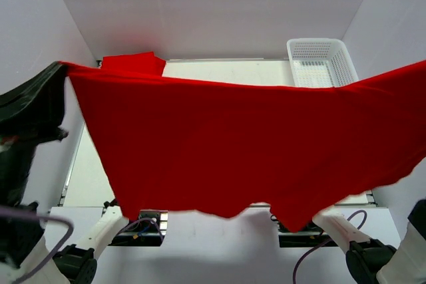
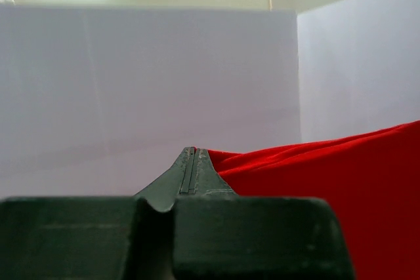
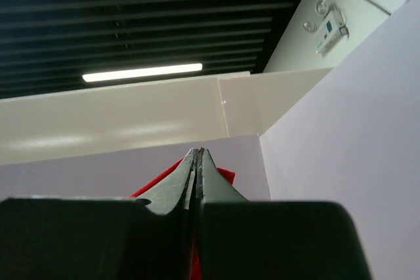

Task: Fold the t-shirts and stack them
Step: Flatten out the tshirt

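Observation:
A bright red t-shirt (image 1: 226,144) hangs spread wide in the air across the top view, stretched between both grippers and hiding most of the table. My left gripper (image 2: 192,151) is raised at the far left and is shut on the shirt's left corner (image 2: 315,175). My right gripper (image 3: 199,152) is out of the top view at the right; it is shut on the shirt's other corner (image 3: 223,175), pointing up. Another red t-shirt (image 1: 133,63) lies folded on the table at the back left.
A white plastic mesh basket (image 1: 321,61) stands at the back right of the white table (image 1: 226,71). White walls enclose the left, back and right sides. The arm bases and cables sit at the near edge under the hanging shirt.

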Controlling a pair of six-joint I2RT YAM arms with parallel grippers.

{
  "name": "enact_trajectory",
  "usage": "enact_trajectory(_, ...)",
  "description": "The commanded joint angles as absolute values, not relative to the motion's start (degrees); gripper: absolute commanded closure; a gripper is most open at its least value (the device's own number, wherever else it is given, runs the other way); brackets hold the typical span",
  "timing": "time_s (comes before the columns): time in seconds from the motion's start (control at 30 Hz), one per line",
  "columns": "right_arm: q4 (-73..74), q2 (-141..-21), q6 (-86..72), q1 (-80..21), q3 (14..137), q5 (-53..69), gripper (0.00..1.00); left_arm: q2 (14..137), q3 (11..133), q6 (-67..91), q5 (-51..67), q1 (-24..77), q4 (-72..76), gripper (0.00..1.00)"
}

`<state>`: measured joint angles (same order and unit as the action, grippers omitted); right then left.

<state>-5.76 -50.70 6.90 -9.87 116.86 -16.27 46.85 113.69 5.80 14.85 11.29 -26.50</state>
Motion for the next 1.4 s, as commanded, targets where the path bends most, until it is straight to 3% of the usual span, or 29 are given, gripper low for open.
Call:
enact_trajectory(0.0, -6.24, -56.41, 7.83, -10.02, 112.95, -18.02, 1.00, 51.59, 106.30, 7.46, 13.89, 10.81, -26.55, 1.00)
enact_trajectory(0.13, -8.52, -58.44, 4.76, -9.93, 101.71, -18.20, 1.00, 54.31, 92.84, 9.31, 10.47, 11.43, -21.46, 1.00)
enact_trajectory(0.27, -15.45, -62.47, 1.41, -9.67, 80.53, -16.26, 1.00, 58.35, 75.64, 12.47, 1.25, 10.90, -16.27, 1.00)
enact_trajectory(0.43, -21.52, -75.46, -6.40, -9.84, 65.69, -11.52, 1.00, 73.88, 66.28, 12.30, -4.82, 10.90, -10.57, 1.00)
enact_trajectory(0.63, -18.75, -94.43, -9.85, -10.10, 69.67, -4.92, 1.00, 96.21, 72.49, 8.88, -3.16, 9.76, -7.47, 1.00)
enact_trajectory(0.83, -15.83, -102.21, -9.41, -10.20, 74.00, -2.72, 1.00, 110.89, 80.58, 6.16, 2.28, 7.56, -5.36, 1.00)
enact_trajectory(1.1, -9.07, -108.46, -8.53, -10.19, 82.96, -4.39, 1.00, 117.42, 87.53, 6.15, 5.53, 5.19, -6.15, 1.00)
enact_trajectory(1.37, -0.10, -102.22, -13.09, -9.93, 81.21, -6.59, 1.00, 112.34, 85.88, 5.10, 6.68, 3.43, -7.29, 1.00)
